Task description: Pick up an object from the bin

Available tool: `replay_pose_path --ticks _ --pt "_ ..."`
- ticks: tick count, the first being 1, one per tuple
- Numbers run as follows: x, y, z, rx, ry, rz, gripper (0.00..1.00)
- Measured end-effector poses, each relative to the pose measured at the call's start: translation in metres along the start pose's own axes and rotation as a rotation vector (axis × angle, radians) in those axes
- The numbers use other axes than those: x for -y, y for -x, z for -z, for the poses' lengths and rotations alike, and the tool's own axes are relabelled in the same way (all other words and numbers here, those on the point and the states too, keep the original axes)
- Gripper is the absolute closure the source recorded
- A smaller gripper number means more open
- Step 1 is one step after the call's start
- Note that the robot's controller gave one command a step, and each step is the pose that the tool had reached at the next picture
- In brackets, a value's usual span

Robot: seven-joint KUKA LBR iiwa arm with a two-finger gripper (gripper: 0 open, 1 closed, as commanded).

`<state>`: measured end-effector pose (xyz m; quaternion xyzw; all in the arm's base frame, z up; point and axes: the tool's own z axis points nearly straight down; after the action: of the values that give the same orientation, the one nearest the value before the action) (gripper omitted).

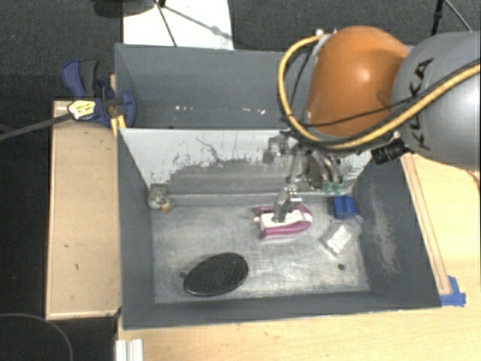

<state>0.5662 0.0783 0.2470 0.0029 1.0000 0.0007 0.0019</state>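
Small purple-and-white object [285, 226], lying flat, bin [225, 232] floor, just right of centre

Take the oblong thing [284, 224] in the middle of the bin [139, 224] floor as the mark. The gripper [286, 205] hangs directly over it, close to its top, with the arm reaching in from the right. Left of the oblong thing and nearer the front wall lies a flat oval disc [216, 273]. Far to its left, at the foot of the back slope, sits a small round knob [157, 198]. Just to its right lies a crumpled packet [338, 238], and behind that packet a little block [343, 206], near the right wall.
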Motion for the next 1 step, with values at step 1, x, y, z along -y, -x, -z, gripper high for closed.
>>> replay_pose_path --ticks 1 --pt "-0.0166 -0.012 -0.1029 -0.009 -0.001 0.124 0.0"
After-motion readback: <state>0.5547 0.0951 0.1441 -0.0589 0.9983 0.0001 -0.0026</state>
